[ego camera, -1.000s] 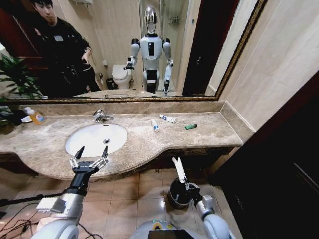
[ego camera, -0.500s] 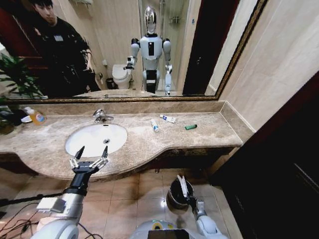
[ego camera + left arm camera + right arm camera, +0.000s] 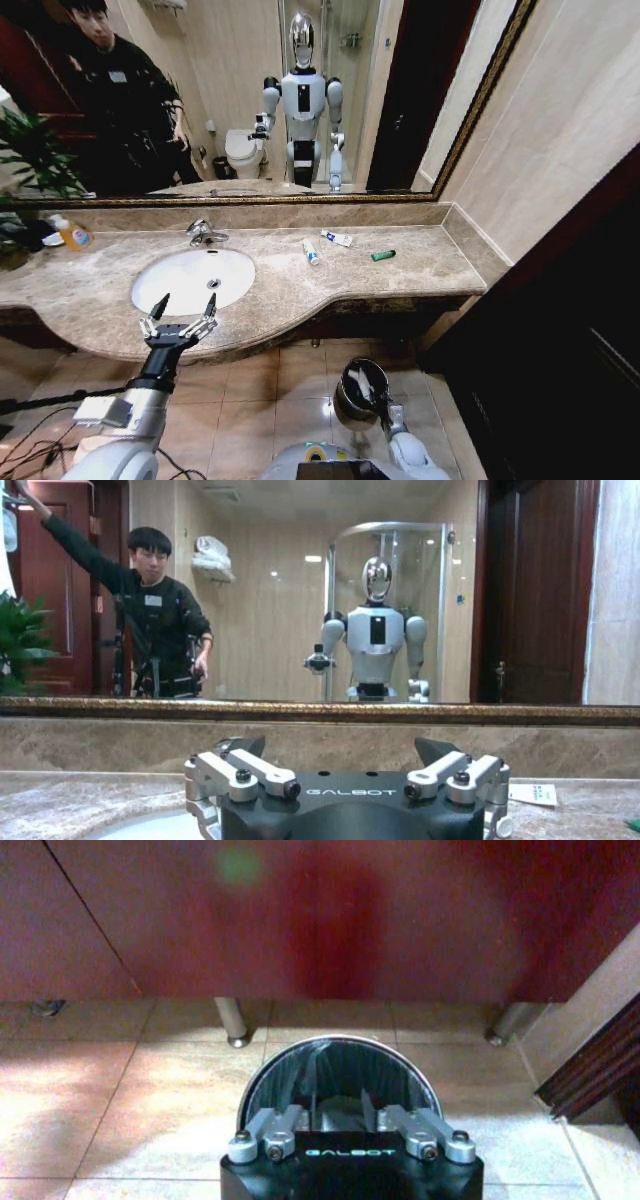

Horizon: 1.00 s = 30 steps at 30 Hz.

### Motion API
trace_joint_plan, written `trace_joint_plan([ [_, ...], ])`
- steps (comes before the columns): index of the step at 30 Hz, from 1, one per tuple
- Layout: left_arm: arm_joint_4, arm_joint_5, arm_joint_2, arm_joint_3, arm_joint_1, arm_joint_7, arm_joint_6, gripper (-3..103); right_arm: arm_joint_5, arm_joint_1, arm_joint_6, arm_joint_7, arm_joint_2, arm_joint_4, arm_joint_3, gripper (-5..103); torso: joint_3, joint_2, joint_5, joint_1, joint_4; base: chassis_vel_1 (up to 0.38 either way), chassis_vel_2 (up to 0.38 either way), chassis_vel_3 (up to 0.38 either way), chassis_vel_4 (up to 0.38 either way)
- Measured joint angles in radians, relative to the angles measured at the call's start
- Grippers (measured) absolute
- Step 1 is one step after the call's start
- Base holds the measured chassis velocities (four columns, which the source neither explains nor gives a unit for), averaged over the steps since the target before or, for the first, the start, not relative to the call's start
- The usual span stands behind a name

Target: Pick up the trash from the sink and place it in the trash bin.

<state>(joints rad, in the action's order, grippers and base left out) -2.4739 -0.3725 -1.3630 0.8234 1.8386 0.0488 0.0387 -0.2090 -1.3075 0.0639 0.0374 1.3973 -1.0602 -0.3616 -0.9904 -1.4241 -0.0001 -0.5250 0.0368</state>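
Beige marble counter (image 3: 400, 265) bearing two white tubes (image 3: 311, 252), green piece (image 3: 382, 255), orange-liquid bottle (image 3: 72, 235). Tiled floor (image 3: 260, 400) carrying trash bin (image 3: 352, 400).

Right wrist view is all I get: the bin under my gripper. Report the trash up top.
Observer: Three pieces lie on the counter, right of the sink: a white tube, a white packet and a green piece.
Operator: Give me the left gripper.
Observer: The left gripper is open, at the counter's front edge, just before the sink.
Operator: Place my right gripper from above.
Observer: In the head view the right gripper is low over the bin, which stands on the floor in front of the counter, to the right of the sink.
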Motion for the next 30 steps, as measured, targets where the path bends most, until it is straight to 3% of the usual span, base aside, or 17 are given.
trace_joint_plan([
  [1,0.0,0.0,0.0,0.0,0.0,0.0,0.0,100,0.0,0.0,0.0,0.0,0.0,0.0,0.0,32,0.0,0.0,0.0,0.0,0.0,0.0,0.0,0.0,0.0],
  [4,0.0,0.0,0.0,0.0,0.0,0.0,0.0,100,0.001,-0.001,0.001,0.0,-0.002,-0.005,0.0,48,0.0,0.0,0.0,0.0,0.0,0.0,0.0,0.0,0.0],
  [9,0.0,0.0,0.0,0.0,0.0,0.0,0.0,100,0.001,-0.002,0.002,0.0,-0.006,-0.009,0.0,60,0.0,0.0,0.0,0.0,0.0,0.0,0.0,0.0,0.0],
  [13,0.0,0.0,0.0,0.0,0.0,0.0,0.0,100,-0.009,-0.003,0.001,0.0,-0.007,-0.013,0.0,81,0.0,0.0,0.0,0.0,0.0,0.0,0.0,0.0,0.0],
  [14,0.0,0.0,0.0,0.0,0.0,0.0,0.0,100,-0.009,-0.003,0.001,0.0,-0.007,-0.013,0.0,81,0.0,0.0,0.0,0.0,0.0,0.0,0.0,0.0,0.0],
  [17,0.0,0.0,0.0,0.0,0.0,0.0,0.0,100,-0.012,-0.005,0.0,0.001,-0.007,-0.021,0.001,96,0.0,0.0,0.0,0.0,0.0,0.0,0.0,0.0,0.0],
  [25,0.0,0.0,0.0,0.0,0.0,0.0,0.0,100,-0.029,-0.021,-0.015,0.006,-0.014,-0.063,0.001,100,0.0,0.0,0.0002,0.0,0.0,0.0,0.0,0.0,0.0],
  [30,0.0,0.0,0.0,0.0,0.0,0.0,0.0,100,-0.078,-0.064,-0.046,0.019,-0.046,-0.205,-0.013,100,0.0,0.0,0.0001,0.0,0.0001,0.0,0.0,0.0,0.0],
])
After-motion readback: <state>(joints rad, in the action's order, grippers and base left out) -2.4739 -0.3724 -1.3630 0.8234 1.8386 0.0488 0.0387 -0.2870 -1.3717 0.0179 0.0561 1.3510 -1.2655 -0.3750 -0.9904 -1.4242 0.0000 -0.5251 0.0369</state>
